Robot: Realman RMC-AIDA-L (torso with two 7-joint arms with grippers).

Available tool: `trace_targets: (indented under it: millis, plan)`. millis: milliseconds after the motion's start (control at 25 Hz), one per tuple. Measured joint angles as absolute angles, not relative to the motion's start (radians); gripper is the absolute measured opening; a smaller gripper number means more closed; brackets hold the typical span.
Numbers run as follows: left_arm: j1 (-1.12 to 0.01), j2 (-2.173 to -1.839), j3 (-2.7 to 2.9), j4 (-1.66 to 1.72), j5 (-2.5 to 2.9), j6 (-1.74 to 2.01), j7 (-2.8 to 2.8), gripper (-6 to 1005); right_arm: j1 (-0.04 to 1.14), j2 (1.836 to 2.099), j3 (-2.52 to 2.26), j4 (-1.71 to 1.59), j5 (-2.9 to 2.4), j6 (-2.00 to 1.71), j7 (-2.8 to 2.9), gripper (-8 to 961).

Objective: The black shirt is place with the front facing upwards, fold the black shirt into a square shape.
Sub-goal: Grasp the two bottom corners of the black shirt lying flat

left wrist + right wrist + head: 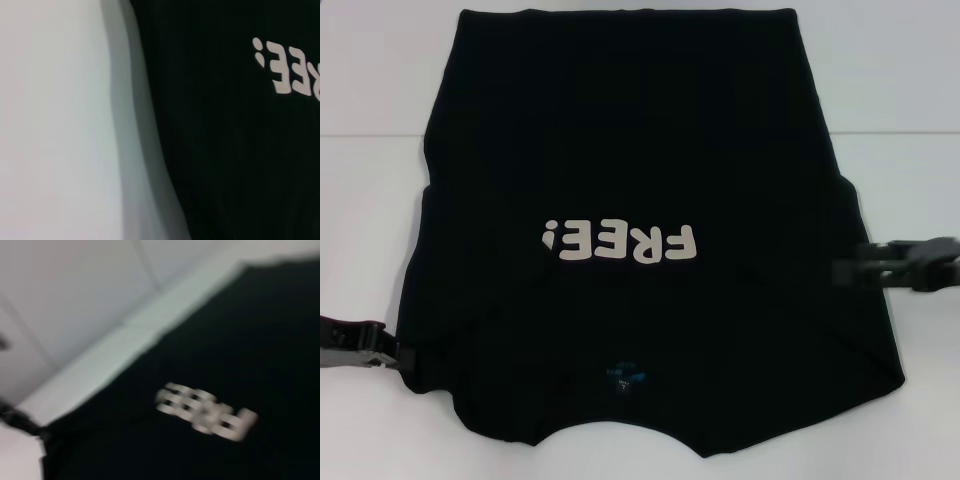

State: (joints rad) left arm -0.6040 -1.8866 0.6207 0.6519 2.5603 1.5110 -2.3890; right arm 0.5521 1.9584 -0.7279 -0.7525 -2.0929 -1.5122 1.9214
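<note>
Cloth first: black shirt [640, 200] lies print-up across the white table [380, 80]. Right gripper [850, 272] at three o'clock, left gripper [395, 355] at eight; the left grips the edge, the right is open and empty. Uneven pulls would likely skew the fold.

Left gripper [390, 352] low at near left, right gripper [850, 272] reaching inward from right
</note>
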Motion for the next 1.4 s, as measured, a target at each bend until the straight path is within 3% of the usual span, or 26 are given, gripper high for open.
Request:
trace_targets:
  millis: [160,280,880,1000,1400]
  plan:
    - [-0.612,-1.884,0.618,0.653,2.559,1.534,-2.386,35,0.621,1.876,-0.723,-0.790,-2.263,-1.611,2.270,821]
    - [-0.612,-1.881,0.616,0.654,2.559,1.537,-2.383,36,0.662,1.856,-0.696,-0.798,-2.391,-1.678,2.453,821]
    - [-0.611,-1.884,0.610,0.653,2.558,1.537,-2.370,35,0.714,1.895,-0.712,-0.689,-2.598,-1.578,2.525,820]
    - [-0.613,-1.885,0.610,0.652,2.557,1.536,-2.368,35,0.732,1.914,-0.747,-0.655,-2.600,-1.542,2.519,820]
    - [-0.614,-1.884,0.609,0.650,2.557,1.537,-2.368,35,0.741,1.920,-0.782,-0.634,-2.603,-1.515,2.524,820]
